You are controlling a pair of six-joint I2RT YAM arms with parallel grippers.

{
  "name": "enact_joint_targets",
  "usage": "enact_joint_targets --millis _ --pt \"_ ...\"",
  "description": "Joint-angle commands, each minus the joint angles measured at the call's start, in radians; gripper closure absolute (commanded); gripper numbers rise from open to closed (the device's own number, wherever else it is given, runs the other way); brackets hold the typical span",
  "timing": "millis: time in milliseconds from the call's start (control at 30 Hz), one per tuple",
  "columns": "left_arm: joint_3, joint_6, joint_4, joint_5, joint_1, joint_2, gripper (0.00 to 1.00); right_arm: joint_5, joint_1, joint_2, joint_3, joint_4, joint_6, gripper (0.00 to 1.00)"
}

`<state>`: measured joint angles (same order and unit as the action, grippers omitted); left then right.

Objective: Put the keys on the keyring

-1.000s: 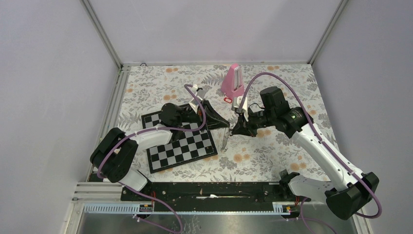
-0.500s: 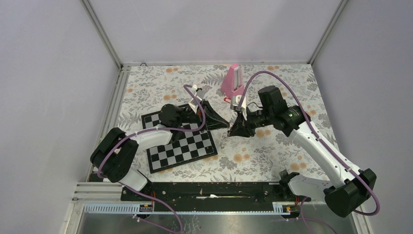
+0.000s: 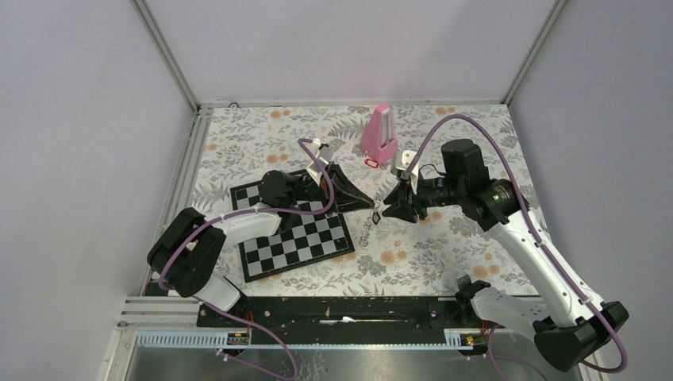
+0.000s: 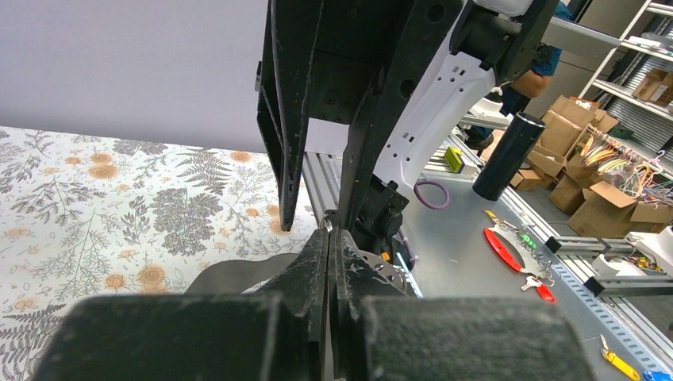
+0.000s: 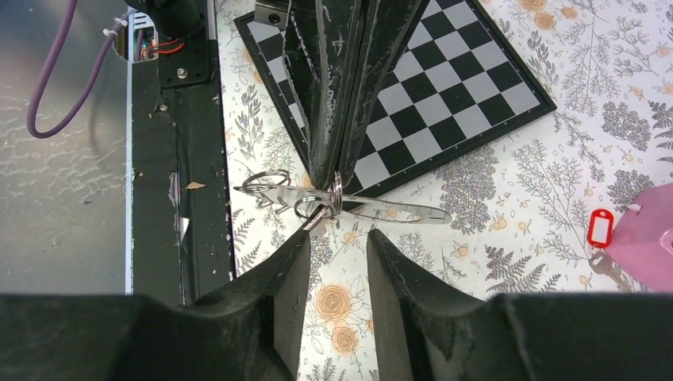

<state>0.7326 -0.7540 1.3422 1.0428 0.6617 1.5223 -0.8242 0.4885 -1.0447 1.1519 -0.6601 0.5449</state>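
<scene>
Bright, even overhead light on my tabletop (image 3: 444, 242), only soft faint shadows on it, top view sharp edge to edge, my left claw (image 4: 329, 232) a dark blurred mass close to its lens, my right claw (image 5: 339, 238) likewise soft, chessboard (image 5: 460, 79) beyond it crisp.

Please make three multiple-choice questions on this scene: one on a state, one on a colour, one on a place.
1. The left tool is:
A. wide open
B. shut on the metal ring
C. shut on nothing

2. The metronome is:
A. green
B. pink
C. yellow

3. The red key lies:
A. in the left tool
B. on top of the metronome
C. beside the metronome

Key: 1 B, it pinches the ring; 2 B, its body is pink; 3 C, it lies next to its base.
</scene>
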Motion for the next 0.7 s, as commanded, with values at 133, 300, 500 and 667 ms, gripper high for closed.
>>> enact_joint_targets --millis 133,300,500,667 --pt "0.012 -0.007 0.087 -0.005 0.005 0.004 1.00 -0.070 -0.007 -0.047 0.036 0.050 -0.016 0.63" --pt "0.009 -0.005 0.087 -0.002 0.006 0.004 1.00 -0.080 -0.007 -0.055 0.034 0.065 -0.026 0.65" --pt "0.010 -0.005 0.087 0.000 0.006 0.007 1.00 -0.075 -0.007 -0.058 0.039 0.064 -0.026 0.69" --pt "0.009 -0.004 0.086 0.003 0.006 0.009 1.00 -0.083 -0.007 -0.060 0.032 0.075 -0.037 0.74"
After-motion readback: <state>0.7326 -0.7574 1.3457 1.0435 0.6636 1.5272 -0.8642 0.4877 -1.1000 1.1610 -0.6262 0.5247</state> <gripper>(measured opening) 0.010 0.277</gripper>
